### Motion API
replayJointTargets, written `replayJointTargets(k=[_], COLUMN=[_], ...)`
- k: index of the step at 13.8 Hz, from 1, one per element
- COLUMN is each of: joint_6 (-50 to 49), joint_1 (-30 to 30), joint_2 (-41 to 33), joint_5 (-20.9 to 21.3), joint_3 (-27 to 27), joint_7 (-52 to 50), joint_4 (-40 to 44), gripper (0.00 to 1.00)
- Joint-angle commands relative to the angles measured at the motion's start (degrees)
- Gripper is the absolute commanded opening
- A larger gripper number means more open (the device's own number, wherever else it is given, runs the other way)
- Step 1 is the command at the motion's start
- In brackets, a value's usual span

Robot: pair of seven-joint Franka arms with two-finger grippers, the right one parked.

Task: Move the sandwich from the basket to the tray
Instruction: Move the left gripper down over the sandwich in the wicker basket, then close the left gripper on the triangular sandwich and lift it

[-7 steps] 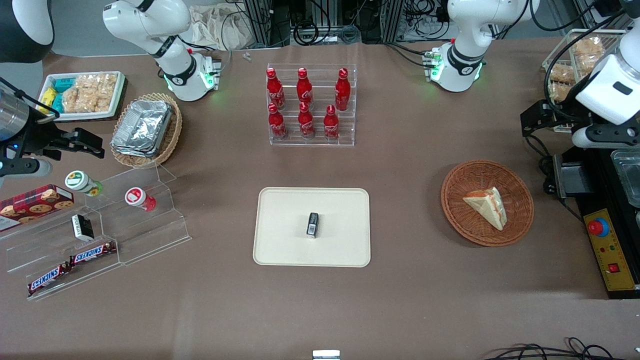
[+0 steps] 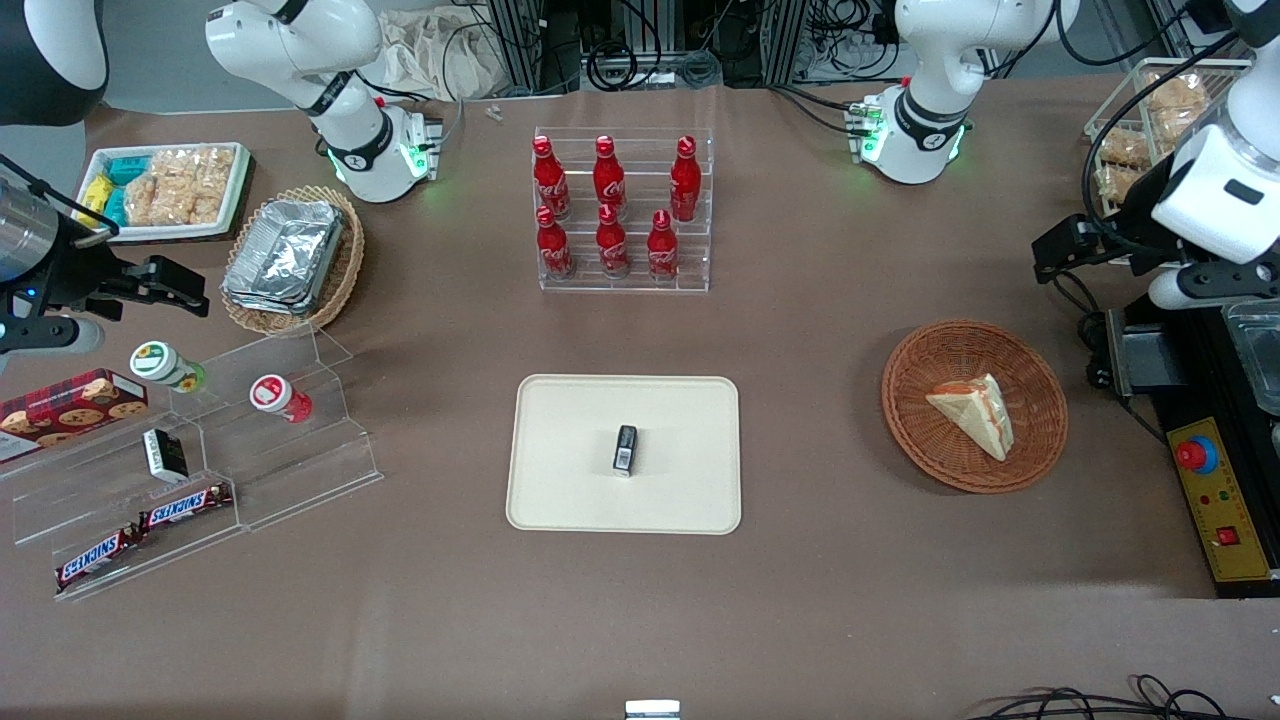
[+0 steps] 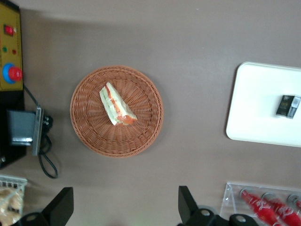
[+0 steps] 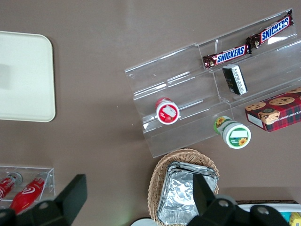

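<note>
Since half a sec ago only the arm has moved, so read the table in the front view, sweeping across toward the working arm's end. First the tray (image 2: 560, 420): same spot, carrying just a small black pkt (image 2: 625, 448) near its centre, w/ plenty of bare surface around it. Next, at approx 3 o'clock from the tray and well apart, the basket (image 2: 930, 352): unmoved. The sandwich (image 2: 975, 412) lies in it, flat on the weave, filling edge facing approx 4 o'clock, untouched.

Last, the gripper (image 3: 123, 194): it has edged a little toward the basket but is high and off to approx 1 o'clock of it, not yet over the rim. Wrist cam shows both fingers (image 3: 63, 207) spread wide w/ nothing between them, and basket plus sandwich in full sight below.

Meaning for you: this looks like the approach only, no pick begun. I'd judge the arm needs to centre over the wedge and descend before any closing. Tray drop comes after.
</note>
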Motion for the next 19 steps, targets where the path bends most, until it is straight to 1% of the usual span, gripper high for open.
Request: replayJointTargets(k=[1,3,4,5,7,8,11,13,17,19], joint_6=[3.7,11.4,15.9,20.0,27.7,31.4,41.5,48.2,56.1,58.2], joint_1=[-0.4,-0.3,-0.3,-0.3,-0.2,-0.3,-0.3,-0.3,-0.4,-0.5], joint_2=[0.4,-0.1,-0.2,-0.2,0.7,1.6,4.5,7.6,15.2,17.5], joint_5=[0.3,1.1,2.0,2.0,2.0,2.0,2.0,2.0,1.9,1.8], joint_3=[0.8,1.1,2.3,3.3,4.3,6.0,8.1,8.5,8.5,8.4], joint_7=[-9.1,-15.4,-17.4,-19.7,-21.3,-21.7,-23.0,-23.2,-27.2,-28.2], joint_4=[-5.5,-13.9,-18.3,-22.0,-28.5,-31.4,-38.0,-40.8,-40.9,-41.0], gripper=[1.00,1.00,1.00,1.00,1.00,1.00,1.00,1.00,1.00,1.00])
